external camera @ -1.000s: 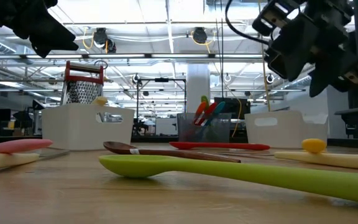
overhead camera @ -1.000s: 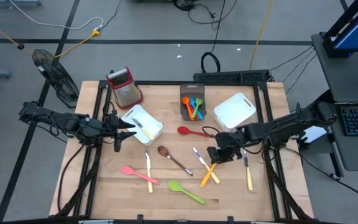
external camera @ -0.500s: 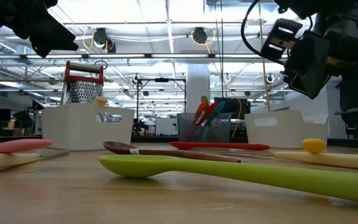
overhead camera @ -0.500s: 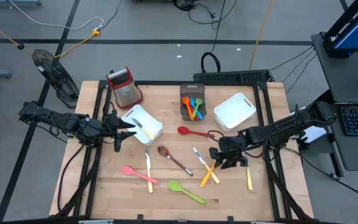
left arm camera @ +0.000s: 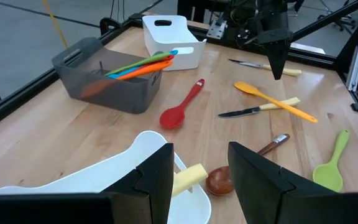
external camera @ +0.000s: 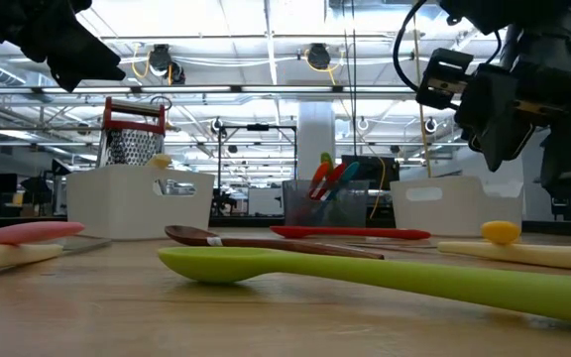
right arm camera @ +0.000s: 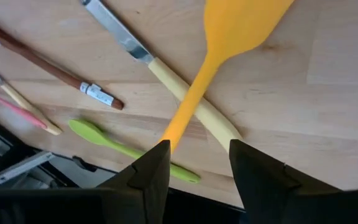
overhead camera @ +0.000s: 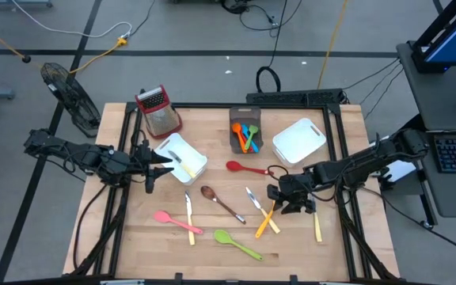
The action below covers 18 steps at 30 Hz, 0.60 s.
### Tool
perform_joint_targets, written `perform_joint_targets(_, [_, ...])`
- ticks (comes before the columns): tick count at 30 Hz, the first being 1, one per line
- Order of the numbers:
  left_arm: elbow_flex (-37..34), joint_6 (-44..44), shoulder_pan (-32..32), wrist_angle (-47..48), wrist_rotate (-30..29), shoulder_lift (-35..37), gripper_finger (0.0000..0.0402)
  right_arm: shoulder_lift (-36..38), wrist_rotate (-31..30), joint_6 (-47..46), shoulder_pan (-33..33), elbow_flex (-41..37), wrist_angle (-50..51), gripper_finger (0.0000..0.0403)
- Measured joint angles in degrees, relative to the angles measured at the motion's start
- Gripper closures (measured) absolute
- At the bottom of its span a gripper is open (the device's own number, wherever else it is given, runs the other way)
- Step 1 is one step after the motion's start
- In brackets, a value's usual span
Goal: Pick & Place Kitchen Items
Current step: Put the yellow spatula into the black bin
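My right gripper (overhead camera: pixel 282 199) hangs open above the orange spatula (overhead camera: pixel 266 215), which lies crossed over a yellow-handled knife (right arm camera: pixel 185 93). In the right wrist view the spatula's handle (right arm camera: pixel 188 112) runs between my two fingers, and they do not touch it. My left gripper (overhead camera: pixel 163 162) is open and empty over the near-left white bin (overhead camera: pixel 187 162), where a yellow-handled knife (left arm camera: pixel 188 179) lies. A red spoon (overhead camera: pixel 244 167), a brown spoon (overhead camera: pixel 218 200), a pink spatula (overhead camera: pixel 172 221), a green spoon (overhead camera: pixel 237 244) and two more knives (overhead camera: pixel 188 210) (overhead camera: pixel 317 223) lie flat on the table.
A dark grey bin (overhead camera: pixel 236 141) at the far middle holds several coloured utensils. A second white bin (overhead camera: pixel 299 141) stands at the far right. A red-topped box grater (overhead camera: pixel 158 111) stands at the far left. Bare wood shows along the near edge.
My right gripper has shifted a little toward the table's right and near edges and come down slightly over the orange spatula, still open. The utensils lie where they were.
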State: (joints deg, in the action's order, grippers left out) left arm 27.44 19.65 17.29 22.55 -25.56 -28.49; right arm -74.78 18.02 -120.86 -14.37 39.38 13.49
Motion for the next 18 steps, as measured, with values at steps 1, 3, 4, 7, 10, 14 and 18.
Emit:
perform_joint_targets(1, [0.0, 0.0, -0.01, 0.0, 0.0, 0.0, 0.0247, 0.0, -0.06, -0.33, 0.0, 0.0, 0.0, 0.0245])
perform_joint_targets(3, [0.0, 0.01, -0.01, 0.0, -0.02, 0.01, 0.0247, -0.19, -0.12, -0.42, 0.0, 0.0, -0.04, 0.0245])
perform_joint_targets(4, [0.0, 0.01, -0.01, 0.0, -0.02, 0.01, 0.0247, -0.36, -0.3, -0.53, 0.0, 0.0, -0.02, 0.0245])
perform_joint_targets(7, [0.0, 0.03, -0.01, 0.0, -0.02, 0.02, 0.0247, -0.48, -2.57, -1.48, -0.11, -0.01, 0.01, 0.0245])
perform_joint_targets(10, [0.0, 0.03, 0.0, 0.0, -0.4, 0.02, 0.0247, -0.48, -5.29, -1.52, -0.11, -0.39, -0.14, 0.0245])
perform_joint_targets(14, [0.0, 0.03, -0.01, -0.04, -1.11, 0.02, 0.0247, -0.48, -6.02, -2.68, 0.07, -1.73, -0.6, 0.0245])
perform_joint_targets(18, [0.0, 0.07, -0.01, -0.04, -1.14, 0.02, 0.0247, -0.48, -6.12, -4.57, -0.11, -3.67, -4.65, 0.0245])
